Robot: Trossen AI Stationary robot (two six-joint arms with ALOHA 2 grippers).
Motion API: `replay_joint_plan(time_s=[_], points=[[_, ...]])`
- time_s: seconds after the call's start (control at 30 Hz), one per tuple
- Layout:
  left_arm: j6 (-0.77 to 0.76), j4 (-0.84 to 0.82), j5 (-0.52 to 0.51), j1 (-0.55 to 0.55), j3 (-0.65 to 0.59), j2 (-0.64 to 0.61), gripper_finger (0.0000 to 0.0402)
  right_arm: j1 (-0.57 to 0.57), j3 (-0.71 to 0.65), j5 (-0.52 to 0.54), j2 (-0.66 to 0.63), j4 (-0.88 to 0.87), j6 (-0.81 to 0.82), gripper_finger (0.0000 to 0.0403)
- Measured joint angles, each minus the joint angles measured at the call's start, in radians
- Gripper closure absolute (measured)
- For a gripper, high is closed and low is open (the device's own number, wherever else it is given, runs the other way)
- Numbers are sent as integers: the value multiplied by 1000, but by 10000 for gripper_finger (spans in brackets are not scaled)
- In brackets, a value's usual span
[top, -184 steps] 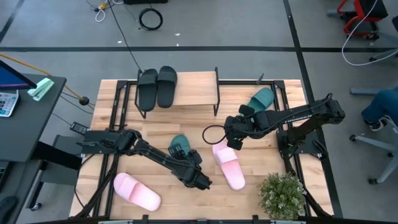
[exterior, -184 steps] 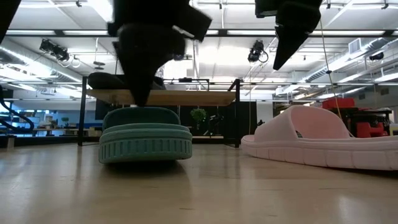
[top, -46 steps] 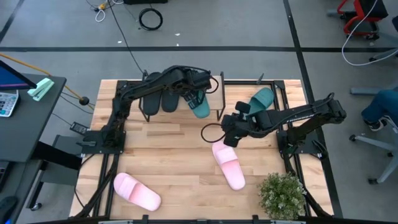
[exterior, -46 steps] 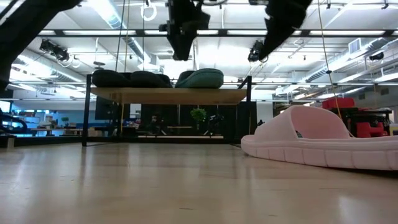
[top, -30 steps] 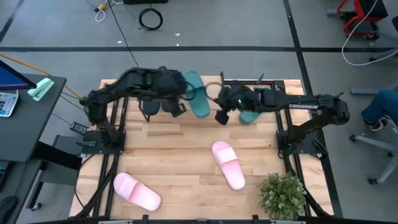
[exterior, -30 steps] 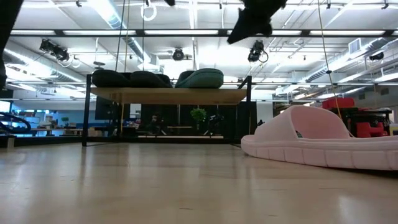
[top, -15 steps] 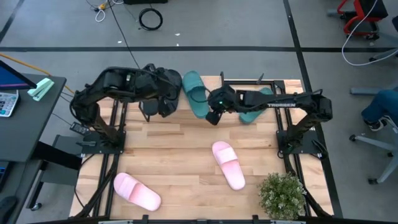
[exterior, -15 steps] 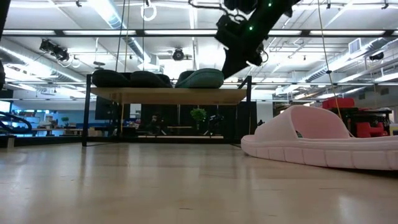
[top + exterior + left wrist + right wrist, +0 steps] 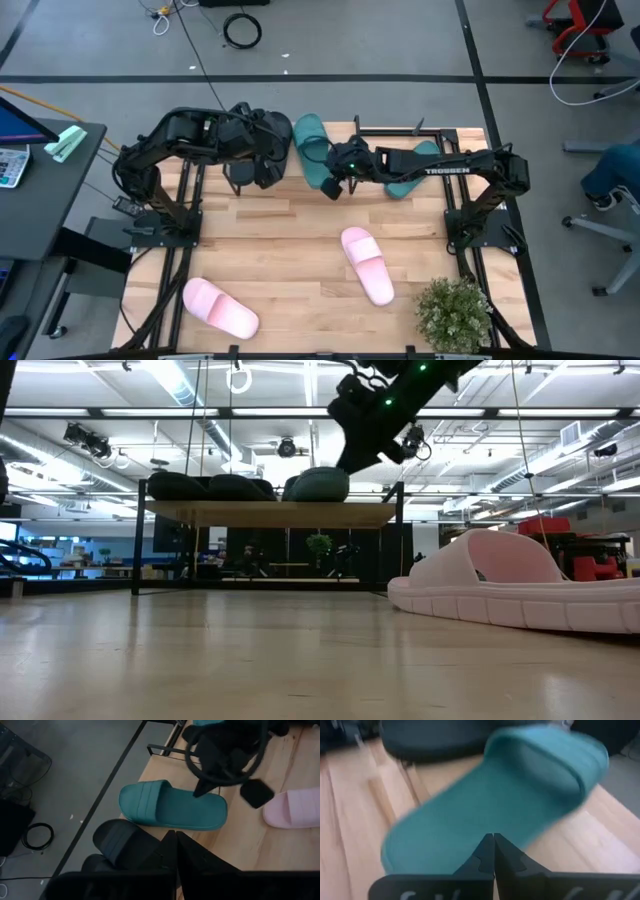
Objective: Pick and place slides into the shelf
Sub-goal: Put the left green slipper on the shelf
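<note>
One teal slide [image 9: 313, 150] lies sole-down on the shelf's plank top [image 9: 270, 514], beside two black slides [image 9: 127, 840] that my left arm partly covers. My right gripper [image 9: 331, 186] is shut at this teal slide's near end. My left gripper [image 9: 268, 168] hovers shut above the black slides and touches nothing. A second teal slide [image 9: 417, 165] lies on the table under my right arm. Two pink slides [image 9: 366, 264] [image 9: 220, 308] lie on the table nearer the front. My right gripper meets the teal slide's heel half [image 9: 470, 815] with its shut fingertips [image 9: 198, 793], at the slide's right-hand rim. It comes slanting down from the table's right side. The slide lies flat on the shelf top, strap end toward the far edge.
A potted plant [image 9: 455, 313] stands at the table's front right corner. The shelf's black wire legs [image 9: 134, 540] rise at the back of the table. Bare wood lies between the two pink slides.
My left gripper has drawn back from the teal slide toward the table's back and risen high, then kept still. My right gripper has moved leftward and toward the table's back, to the teal slide's near end. The slide has turned a little on the shelf.
</note>
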Motion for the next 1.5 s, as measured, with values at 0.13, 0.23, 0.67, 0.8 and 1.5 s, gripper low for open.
replay_joint_plan(time_s=[0.13, 0.23, 0.67, 0.8, 1.5], points=[[-7, 1, 0, 0, 0, 0, 384, -1, 0, -2, 55, 132, -29, 403], [-12, 1, 0, 0, 0, 0, 379, -1, 0, -2, 80, 161, -85, 403], [-8, 1, 1, 0, 0, 0, 382, 21, 0, 156, -72, -151, 46, 403], [-7, 1, 1, 0, 0, 1, 382, 40, 0, 158, -48, -195, 79, 403], [-5, 1, 1, 0, 0, 1, 396, -22, 0, -2, 88, 64, 43, 403]])
